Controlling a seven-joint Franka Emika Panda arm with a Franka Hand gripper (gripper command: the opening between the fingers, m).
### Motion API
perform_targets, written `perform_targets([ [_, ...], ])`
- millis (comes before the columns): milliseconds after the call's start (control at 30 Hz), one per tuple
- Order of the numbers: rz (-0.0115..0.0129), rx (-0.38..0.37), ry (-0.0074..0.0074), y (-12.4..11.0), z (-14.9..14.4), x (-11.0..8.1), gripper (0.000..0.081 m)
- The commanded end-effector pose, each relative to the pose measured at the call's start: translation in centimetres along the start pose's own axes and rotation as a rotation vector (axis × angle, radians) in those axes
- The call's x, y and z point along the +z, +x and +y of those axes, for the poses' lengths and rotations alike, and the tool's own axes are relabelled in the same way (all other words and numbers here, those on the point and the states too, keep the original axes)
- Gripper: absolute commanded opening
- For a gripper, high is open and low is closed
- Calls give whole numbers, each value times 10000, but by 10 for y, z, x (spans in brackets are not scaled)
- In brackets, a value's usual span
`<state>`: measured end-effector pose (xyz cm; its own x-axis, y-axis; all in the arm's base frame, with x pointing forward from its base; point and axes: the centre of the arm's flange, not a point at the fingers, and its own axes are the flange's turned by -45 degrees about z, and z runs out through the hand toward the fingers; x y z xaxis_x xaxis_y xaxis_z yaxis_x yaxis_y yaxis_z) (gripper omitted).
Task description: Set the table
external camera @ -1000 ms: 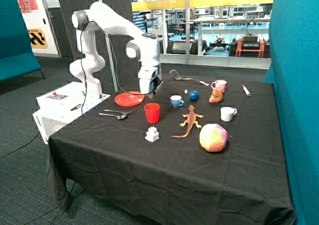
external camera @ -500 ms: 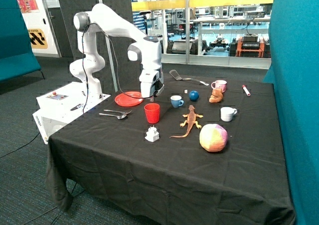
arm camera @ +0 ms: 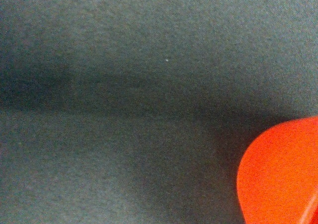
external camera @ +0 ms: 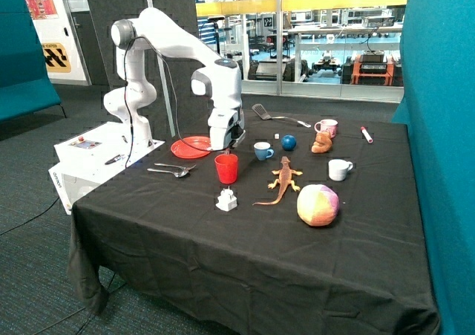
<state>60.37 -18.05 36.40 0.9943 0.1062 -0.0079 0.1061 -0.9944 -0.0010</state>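
Note:
My gripper (external camera: 225,148) hangs low over the black tablecloth (external camera: 223,261), between the red plate (external camera: 191,147) and the red cup (external camera: 226,168), just behind the cup's rim. A fork and a spoon (external camera: 171,171) lie on the cloth in front of the plate. A blue cup (external camera: 263,151) stands beside the gripper. In the wrist view I see the cloth (arm camera: 124,85) and one rounded red edge (arm camera: 278,174); I cannot tell whether it is the cup or the plate.
A white mug (external camera: 339,169), a pink mug (external camera: 326,128), a spatula (external camera: 276,116), a blue ball (external camera: 289,142), an orange lizard toy (external camera: 283,179), a pink-yellow ball (external camera: 318,204) and a small white object (external camera: 226,199) stand on the table.
The gripper has moved slightly down and towards the red cup. Nothing on the table has moved.

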Motion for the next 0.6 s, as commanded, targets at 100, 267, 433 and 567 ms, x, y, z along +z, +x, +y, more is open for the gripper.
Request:
perform_targets([
  [100,79,61,-10,-10,2,17,312],
  [267,79,-81,-10,-12,-2,22,309],
  [433,79,-167,-11,-11,-6,22,307],
  [567,79,-211,-11,-10,-7,22,307],
])
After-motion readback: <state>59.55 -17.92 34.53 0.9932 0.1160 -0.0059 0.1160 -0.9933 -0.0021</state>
